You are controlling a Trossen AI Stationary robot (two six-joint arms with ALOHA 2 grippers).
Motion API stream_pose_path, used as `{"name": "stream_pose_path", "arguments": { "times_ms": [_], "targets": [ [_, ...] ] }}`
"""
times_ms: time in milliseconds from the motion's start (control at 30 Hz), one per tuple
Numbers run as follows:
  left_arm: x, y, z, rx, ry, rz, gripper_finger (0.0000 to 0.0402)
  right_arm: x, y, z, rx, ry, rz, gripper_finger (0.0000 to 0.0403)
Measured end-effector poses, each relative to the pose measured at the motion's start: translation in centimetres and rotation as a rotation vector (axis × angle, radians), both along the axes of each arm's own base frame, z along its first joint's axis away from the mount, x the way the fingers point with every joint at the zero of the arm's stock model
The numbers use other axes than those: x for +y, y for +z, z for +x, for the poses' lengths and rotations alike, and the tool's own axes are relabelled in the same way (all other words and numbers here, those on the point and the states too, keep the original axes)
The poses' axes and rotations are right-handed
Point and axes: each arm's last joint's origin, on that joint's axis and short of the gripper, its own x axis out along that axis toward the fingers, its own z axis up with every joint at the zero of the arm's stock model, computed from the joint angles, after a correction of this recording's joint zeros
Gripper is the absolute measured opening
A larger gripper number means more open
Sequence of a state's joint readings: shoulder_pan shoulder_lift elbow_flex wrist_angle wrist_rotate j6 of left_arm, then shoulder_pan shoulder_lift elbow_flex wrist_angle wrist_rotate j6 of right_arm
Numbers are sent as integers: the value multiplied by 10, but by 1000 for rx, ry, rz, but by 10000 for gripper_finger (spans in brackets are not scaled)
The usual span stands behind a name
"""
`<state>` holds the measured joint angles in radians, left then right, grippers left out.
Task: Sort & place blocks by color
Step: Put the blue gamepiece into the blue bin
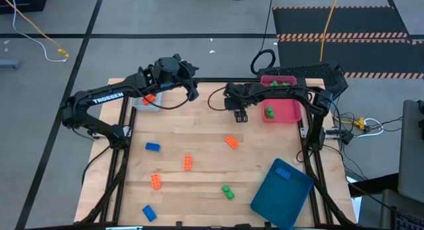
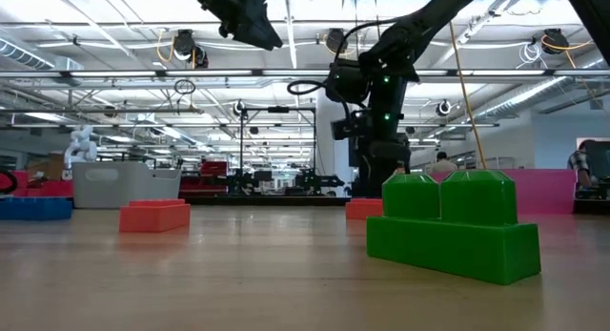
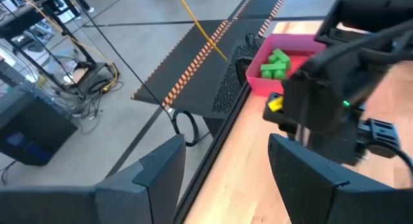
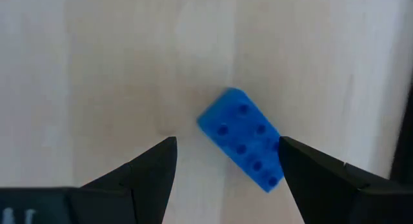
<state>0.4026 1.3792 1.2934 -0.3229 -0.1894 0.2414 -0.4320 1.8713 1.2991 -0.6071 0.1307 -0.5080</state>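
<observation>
Currently the right gripper hangs over the far middle of the table, just left of the pink tray. Its wrist view looks straight down: fingers spread wide, nothing clamped. One blue block lies flat on the wood under the gap, studs up, skewed to the finger line, close to one finger; contact cannot be told.

Left gripper is held over the far edge of the table, beside the pale tray at the far left corner. Its jaws stand apart and empty.

Blocks already in trays:
- at least three green blocks in the pink tray
- one orange block at the pale tray, partly covered by the left arm
- one blue block on the dark teal tray, near right corner

Blocks loose on the wood:
- orange near centre
- orange and orange toward the near left
- blue at left, blue at the near edge
- green near the teal tray, not touching it
</observation>
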Motion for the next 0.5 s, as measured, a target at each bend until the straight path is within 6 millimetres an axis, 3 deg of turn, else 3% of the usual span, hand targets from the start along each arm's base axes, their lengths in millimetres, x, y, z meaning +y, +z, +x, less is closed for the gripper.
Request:
{"name": "stream_pose_path", "arguments": {
  "times_ms": [233,500],
  "targets": [
    [0,0,0,-2,2,-5,223,-10,-1,-3,-33,-94,24,263],
    [0,0,0,-3,4,-9,223,-9,-13,-4,-20,-152,168,263]
  ]
}}
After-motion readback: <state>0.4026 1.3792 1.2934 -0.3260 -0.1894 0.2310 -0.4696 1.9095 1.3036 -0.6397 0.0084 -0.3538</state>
